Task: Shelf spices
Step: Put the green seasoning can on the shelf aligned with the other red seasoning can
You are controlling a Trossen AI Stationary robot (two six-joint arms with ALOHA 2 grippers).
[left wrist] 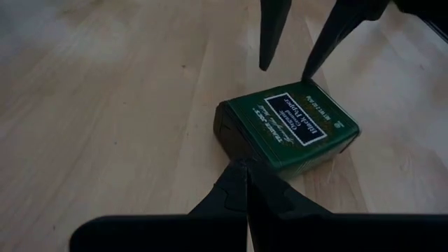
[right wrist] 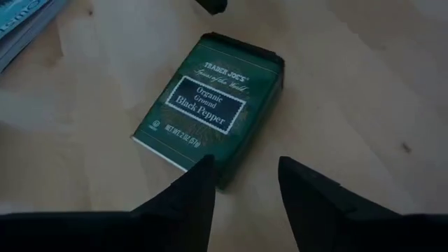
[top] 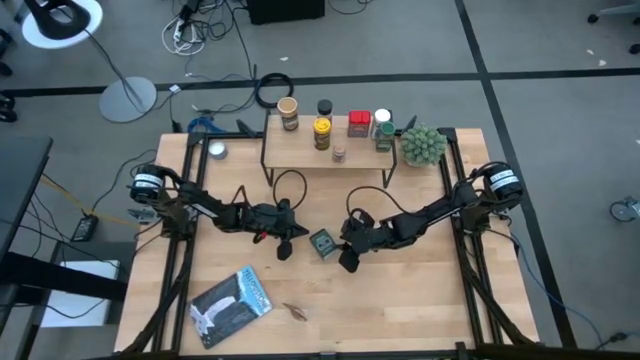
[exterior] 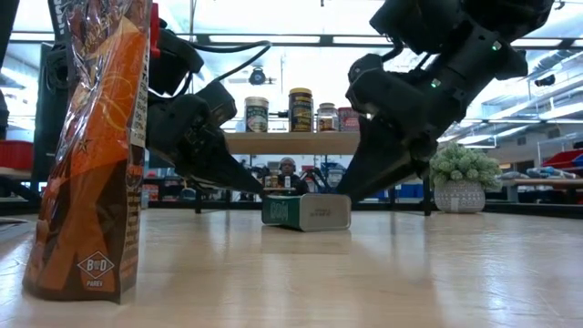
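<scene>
From above, the flat green rectangular pepper tin (top: 323, 244) lay label up on the big light-wood tabletop (top: 420, 300), between the two grippers. The low light-wood shelf on thin black legs (top: 360, 150) stood well apart at the far edge, already carrying several jars and a red tin. The left gripper (top: 284, 243) sat just beside the tin, the right gripper (top: 346, 257) just on the other side; a blue-white flat packet (top: 231, 305) lay near the front.

At table height, both arms slanted down to the tin (exterior: 306, 211), which lay flat, so it probably needed bracing before a lift.

In the left wrist view, the left fingertips (left wrist: 241, 171), pressed together, met the tin's near end (left wrist: 287, 133), seemingly as a stop against sliding.

In the right wrist view, the right fingers (right wrist: 203, 175) stood apart, one at the tin's edge (right wrist: 210, 108), nothing clamped; I judged a grasp was being lined up.
</scene>
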